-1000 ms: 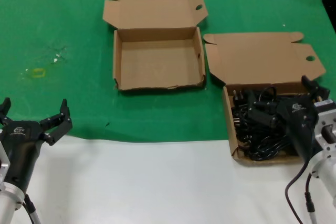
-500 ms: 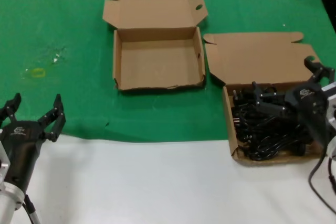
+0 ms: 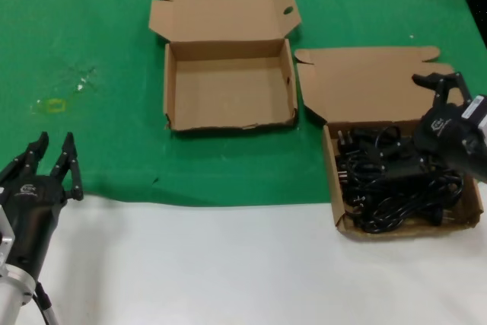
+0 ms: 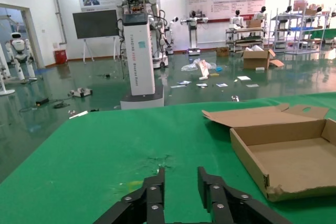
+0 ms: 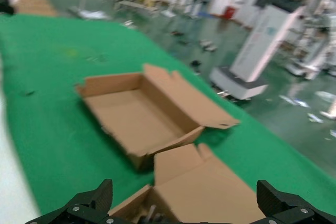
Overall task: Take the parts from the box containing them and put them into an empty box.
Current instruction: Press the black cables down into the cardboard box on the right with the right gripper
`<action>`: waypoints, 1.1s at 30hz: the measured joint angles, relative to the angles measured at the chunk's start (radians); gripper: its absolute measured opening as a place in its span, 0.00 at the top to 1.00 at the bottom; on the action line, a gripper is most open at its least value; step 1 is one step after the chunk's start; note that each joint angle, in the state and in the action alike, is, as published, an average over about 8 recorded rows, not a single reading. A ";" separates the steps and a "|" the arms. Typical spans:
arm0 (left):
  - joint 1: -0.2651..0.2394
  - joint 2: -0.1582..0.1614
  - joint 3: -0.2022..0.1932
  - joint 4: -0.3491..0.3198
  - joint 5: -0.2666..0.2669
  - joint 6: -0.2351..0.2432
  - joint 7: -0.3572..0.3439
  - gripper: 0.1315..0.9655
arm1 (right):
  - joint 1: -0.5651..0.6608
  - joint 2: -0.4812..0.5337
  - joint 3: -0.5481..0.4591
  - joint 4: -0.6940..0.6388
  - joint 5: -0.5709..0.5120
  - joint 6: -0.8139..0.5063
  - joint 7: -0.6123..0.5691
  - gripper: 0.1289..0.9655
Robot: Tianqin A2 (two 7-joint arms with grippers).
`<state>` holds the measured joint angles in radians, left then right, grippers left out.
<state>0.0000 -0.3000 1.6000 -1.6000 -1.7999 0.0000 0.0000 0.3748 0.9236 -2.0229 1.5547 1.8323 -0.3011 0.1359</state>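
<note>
The box with the parts sits at the right, lid laid open behind it, full of black cables and plug adapters. The empty box lies open at the middle back, and also shows in the left wrist view and the right wrist view. My right gripper hovers over the back right of the parts box, by its lid, wide open and holding nothing. My left gripper waits at the near left, fingers a narrow gap apart, empty.
Green cloth covers the far table; a white strip runs along the near edge. A small yellowish mark and white specks lie on the cloth at the left. The two boxes lie close together.
My right gripper rose out of the parts box and moved back toward its lid, carrying nothing. My left gripper's fingers drew closer together and the gripper stayed almost in place.
</note>
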 joint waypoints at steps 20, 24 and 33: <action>0.000 0.000 0.000 0.000 0.000 0.000 0.000 0.96 | 0.281 0.005 -0.063 -0.194 -0.236 -0.557 -0.138 0.00; 0.000 0.000 0.000 0.000 0.000 0.000 0.000 0.99 | 0.354 -0.036 -0.076 -0.284 -0.279 -0.627 -0.207 0.00; 0.000 0.000 0.000 0.000 0.000 0.000 0.000 0.99 | 0.497 -0.149 -0.107 -0.493 -0.369 -0.697 -0.368 0.00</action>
<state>0.0000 -0.3000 1.6000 -1.6000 -1.7997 0.0000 -0.0002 0.8716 0.7744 -2.1298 1.0621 1.4636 -0.9977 -0.2325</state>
